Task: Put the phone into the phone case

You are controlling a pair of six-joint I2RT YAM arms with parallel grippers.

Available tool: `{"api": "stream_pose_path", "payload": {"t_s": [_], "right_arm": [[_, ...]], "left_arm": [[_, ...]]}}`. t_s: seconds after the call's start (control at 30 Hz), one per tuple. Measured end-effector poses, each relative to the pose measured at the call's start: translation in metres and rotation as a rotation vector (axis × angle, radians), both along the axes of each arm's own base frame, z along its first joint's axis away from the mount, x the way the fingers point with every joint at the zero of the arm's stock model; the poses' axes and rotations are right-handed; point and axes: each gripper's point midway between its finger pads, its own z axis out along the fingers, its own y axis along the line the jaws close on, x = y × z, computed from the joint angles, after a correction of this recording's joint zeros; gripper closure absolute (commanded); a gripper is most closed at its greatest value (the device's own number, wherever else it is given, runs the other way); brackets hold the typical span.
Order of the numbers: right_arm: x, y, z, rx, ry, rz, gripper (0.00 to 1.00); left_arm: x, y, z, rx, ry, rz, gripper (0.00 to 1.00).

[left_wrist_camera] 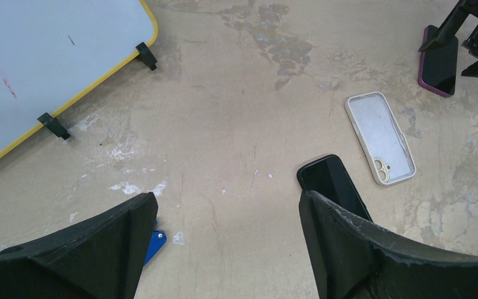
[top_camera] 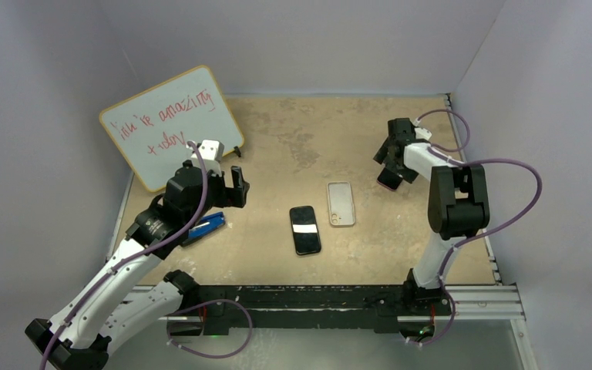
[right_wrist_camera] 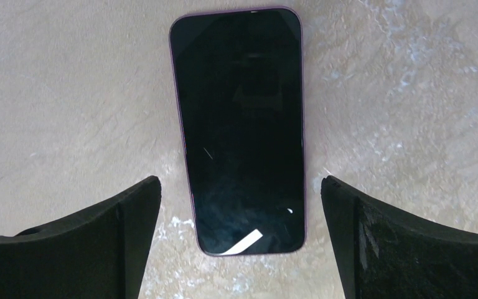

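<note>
Desk (top_camera: 277, 146) surface is tan and blotched, with pale scuffs.

Item 1: black smartphone with a white strip across its screen (top_camera: 305, 229). It lies flat, screen up, near the middle of the desk. Nothing touches it.

Item 2: translucent pale-rimmed phone case (top_camera: 341, 203). It lies flat just beside the black smartphone, on that phone's right and slightly farther from the arm bases. A narrow gap separates the two. The camera cut-out sits at the case's near end. The case holds nothing.

Item 3: purple-edged smartphone with a dark screen (right_wrist_camera: 239, 124). It lies flat, screen up, right of the case and apart from it. A small white sliver shows near its lower end.

Right arm (top_camera: 455, 200): the right jaws stand wide directly over the purple-edged smartphone. One finger sits off each long side, and bare desk shows between fingers and phone. They grip nothing.

Left arm (top_camera: 177, 196): the left jaws stand wide and empty over the left part of the desk, well apart from the case.

Other items: a yellow-rimmed whiteboard with red handwriting (top_camera: 169, 123) stands propped at the far left. A small blue object (top_camera: 204, 226) lies beside the left arm; what it is cannot be told.
</note>
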Motion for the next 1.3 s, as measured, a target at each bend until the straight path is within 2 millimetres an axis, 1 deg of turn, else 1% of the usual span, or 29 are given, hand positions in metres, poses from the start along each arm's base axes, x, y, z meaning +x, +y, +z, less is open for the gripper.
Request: {"api": "stream_pose_path", "payload": {"t_s": [0.23,0.4,0.47,0.63,0.83,1.0,1.13,1.2,1.3], "right_arm": [[0.006,-0.004,-0.015,0.018,0.026,-0.004,0.02],[0.010,-0.005,-0.016,0.013,0.026,0.005,0.05],[0.010,-0.005,-0.016,0.011,0.029,0.008,0.10],[0.011,-0.007,-0.016,0.006,0.031,0.018,0.28],[0.011,-0.006,-0.017,0.017,0.034,0.033,0.39],[0.011,-0.005,-0.017,0.017,0.038,0.058,0.46],[0.009,-0.002,-0.017,0.021,0.029,0.102,0.48],[0.006,0.001,-0.017,0.029,0.024,0.129,0.50],[-0.004,0.007,-0.016,0.047,0.024,0.165,0.52]], "left_arm": [[0.000,0.000,0.000,0.000,0.000,0.001,0.11],[0.000,0.000,0.000,0.000,0.000,0.000,0.11],[0.000,0.000,0.000,0.000,0.000,0.000,0.11],[0.000,0.000,0.000,0.000,0.000,0.001,0.11],[0.000,0.000,0.000,0.000,0.001,0.000,0.11],[0.000,-0.001,0.000,-0.001,0.002,-0.003,0.11],[-0.001,-0.004,-0.002,-0.006,0.012,-0.019,0.12],[0.000,-0.007,-0.004,-0.009,0.022,-0.030,0.12],[0.001,-0.017,-0.010,-0.030,0.052,-0.057,0.12]]}}
